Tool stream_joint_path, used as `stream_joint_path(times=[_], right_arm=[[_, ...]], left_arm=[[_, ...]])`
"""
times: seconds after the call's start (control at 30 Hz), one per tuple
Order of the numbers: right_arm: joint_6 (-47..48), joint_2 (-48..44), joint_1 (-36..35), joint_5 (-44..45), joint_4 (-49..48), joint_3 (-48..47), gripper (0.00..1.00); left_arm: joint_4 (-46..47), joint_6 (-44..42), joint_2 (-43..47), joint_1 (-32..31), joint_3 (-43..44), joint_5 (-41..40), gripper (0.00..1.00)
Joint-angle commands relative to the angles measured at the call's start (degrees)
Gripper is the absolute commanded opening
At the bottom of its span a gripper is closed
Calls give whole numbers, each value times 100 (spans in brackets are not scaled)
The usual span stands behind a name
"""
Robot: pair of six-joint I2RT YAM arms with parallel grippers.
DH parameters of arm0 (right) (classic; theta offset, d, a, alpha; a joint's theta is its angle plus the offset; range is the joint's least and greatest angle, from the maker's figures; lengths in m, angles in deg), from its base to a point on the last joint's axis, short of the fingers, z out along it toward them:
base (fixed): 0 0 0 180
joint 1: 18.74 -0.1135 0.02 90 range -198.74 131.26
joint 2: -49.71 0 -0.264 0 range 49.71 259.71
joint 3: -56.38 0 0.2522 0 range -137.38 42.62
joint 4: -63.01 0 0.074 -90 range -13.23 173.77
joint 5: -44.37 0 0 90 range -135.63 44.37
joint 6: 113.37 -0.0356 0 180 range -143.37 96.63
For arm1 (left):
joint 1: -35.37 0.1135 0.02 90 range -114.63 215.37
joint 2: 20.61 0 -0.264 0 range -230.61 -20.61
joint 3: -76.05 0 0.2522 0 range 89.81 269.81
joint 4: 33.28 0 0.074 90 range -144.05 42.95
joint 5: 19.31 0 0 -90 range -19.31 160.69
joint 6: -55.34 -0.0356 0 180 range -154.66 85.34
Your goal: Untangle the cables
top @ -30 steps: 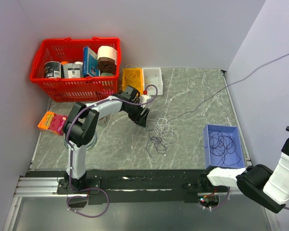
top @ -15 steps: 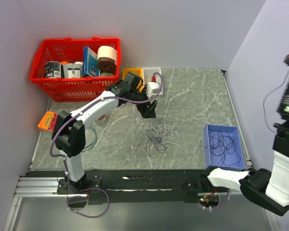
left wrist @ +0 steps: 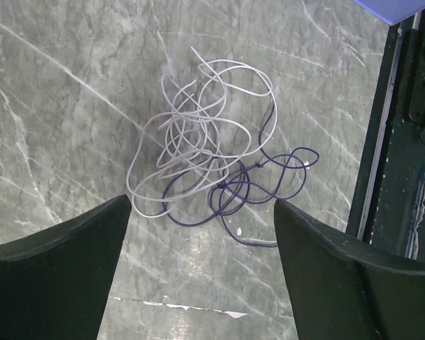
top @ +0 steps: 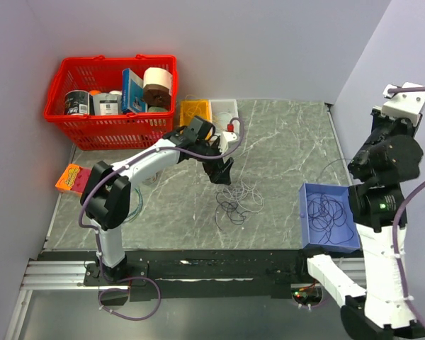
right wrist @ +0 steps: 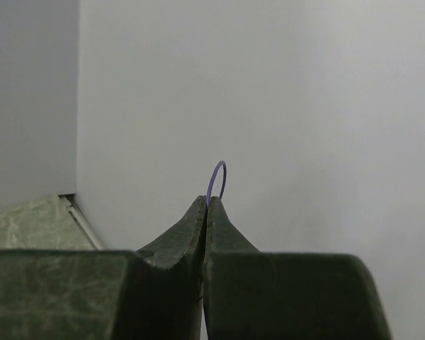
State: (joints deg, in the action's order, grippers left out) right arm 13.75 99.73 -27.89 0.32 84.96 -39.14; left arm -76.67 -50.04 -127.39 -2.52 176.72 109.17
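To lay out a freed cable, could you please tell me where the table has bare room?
Bare table lies far right, between the white bin and the blue tray, and along the near edge left of the cable tangle. The far-left corner is crowded: red basket, yellow bin, left arm.

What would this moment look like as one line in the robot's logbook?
left gripper: open above tangle | right gripper: shut on purple wire, raised | blue bin: holds dark coil

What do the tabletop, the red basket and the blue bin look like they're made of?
Tabletop: grey-green veined stone or a laminate copy, slightly glossy. Red basket: moulded plastic, open lattice walls. Blue bin: matte plastic, probably, with thin plain walls.
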Motion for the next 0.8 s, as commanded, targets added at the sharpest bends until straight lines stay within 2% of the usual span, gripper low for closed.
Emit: stream_joint_path(times=[0.0, 0.13, 0.27, 0.4, 0.5, 0.63, 0.67, 0.7, 0.77], right_arm=[[-1234, -141, 615, -429, 579, 546, 0], [-1356, -431, 712, -51, 666, 503, 0], [-2374, -668, 818, -411, 2226, 713, 0], [-3455, -757, 888, -1016, 3081, 1521, 0], [-4054, -687, 1335, -1440, 3505, 2083, 0], [-4493, -669, 2108, -2149, 3295, 3023, 0], [-4669, -547, 2275, -2378, 3303, 3077, 0], [-4871, -450, 2729, -2859, 3295, 3130, 0], [-5117, -196, 3128, -3205, 3321, 3148, 0]], left_arm=[[132, -44, 166, -17, -69, -24, 88], [194, -88, 281, -8, -184, -16, 88], [141, -106, 237, -17, -96, -51, 88], [150, -45, 211, -8, -96, -174, 88], [194, -1, 245, -8, -253, -323, 88], [475, 61, 499, 1, -570, -447, 89], [606, 52, 553, 10, -640, -420, 89], [625, 44, 597, 10, -728, -394, 89], [607, -35, 702, 10, -764, -411, 89]])
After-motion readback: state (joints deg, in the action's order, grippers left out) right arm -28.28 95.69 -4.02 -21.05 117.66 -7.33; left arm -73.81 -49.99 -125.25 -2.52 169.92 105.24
